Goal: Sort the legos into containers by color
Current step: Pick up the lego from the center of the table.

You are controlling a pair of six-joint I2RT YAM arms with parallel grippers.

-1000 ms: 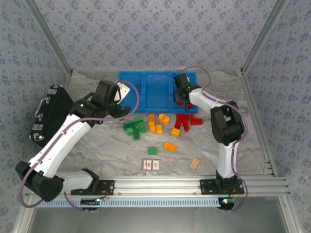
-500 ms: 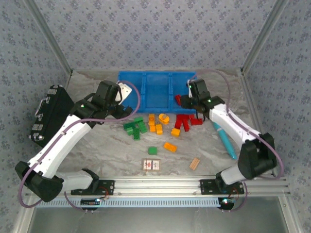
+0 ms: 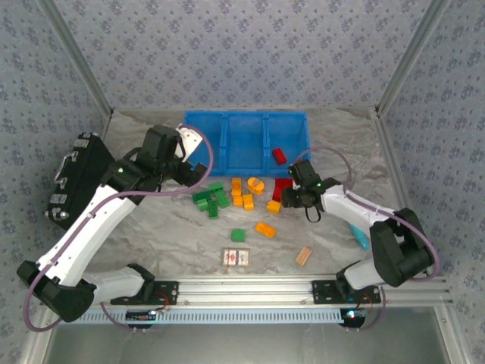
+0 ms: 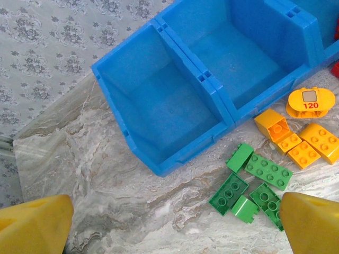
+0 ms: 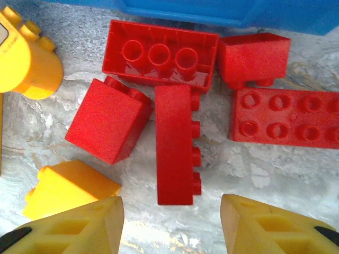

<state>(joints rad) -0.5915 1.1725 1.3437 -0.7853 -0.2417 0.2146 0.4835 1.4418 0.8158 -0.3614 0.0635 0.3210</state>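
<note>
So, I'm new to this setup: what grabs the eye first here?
The bright blue bins at the table's far middle, one red brick lying in the right one. In front sit green bricks, orange bricks and red bricks, loosely clustered by colour, with the right gripper open above the red ones.

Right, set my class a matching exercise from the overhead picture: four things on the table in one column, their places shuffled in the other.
Things
1. black case
2. wooden block
3. printed card
4. stray red brick

Places
A. inside the right-hand bin of the blue tray
B. just nearer the arms than the lone green brick
C. at the left edge of the table
D. right of the card, near the front

Pairs: 1-C, 2-D, 3-B, 4-A
</note>
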